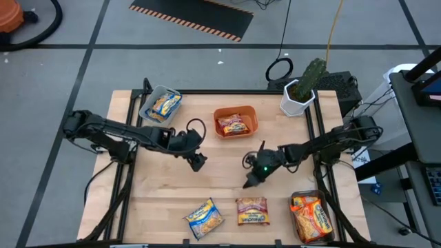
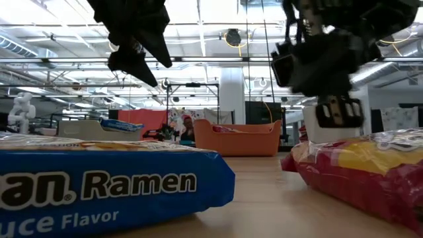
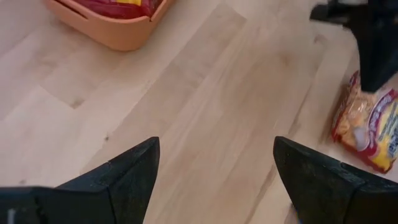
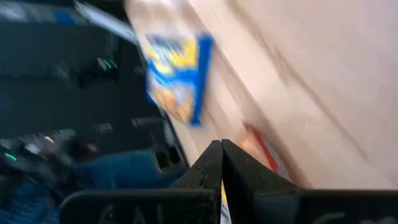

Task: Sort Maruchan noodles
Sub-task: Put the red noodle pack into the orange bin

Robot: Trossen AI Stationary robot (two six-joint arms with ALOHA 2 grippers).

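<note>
Pale wooden table [image 1: 220, 172] on a dark frame, grey taped floor around it, workshop hall visible beyond in the low view.

Near edge, two loose Maruchan noodles packets in a row: yellow-blue packet [image 1: 204, 218] toward the left, red-and-yellow packet [image 1: 252, 211] in the middle; orange packet [image 1: 311, 217] in a grey bin at the right, none touching.

Mid-table, right gripper [image 1: 249, 182]: fingers pressed together with nothing between them, tip hanging above bare wood just beyond the middle packet; own wrist view blurred, closed fingertips [image 4: 219, 163] plain all the same. Left gripper [image 1: 199, 163]: fingers [image 3: 127, 174] spread wide, empty, over bare wood short of the orange bin, apparently waiting.

Far side: orange bin [image 1: 249, 114] holding one red-and-yellow packet [image 1: 233, 125]; grey bin [image 1: 148, 102] at the far left holding two yellow-blue packets [image 1: 165, 105]; white pot with a cactus [image 1: 303, 89] at the far right corner.

Judged step: fetching the next packet, most likely the middle one, for the orange bin by colour match. Advisable handling: reopen before descending, straddle a short edge or crimped seam, come down flat, close gently on the crinkly wrap, lift clear before carrying, release low over the bin. Risk: packet sliding on smooth wood if nudged sideways.
</note>
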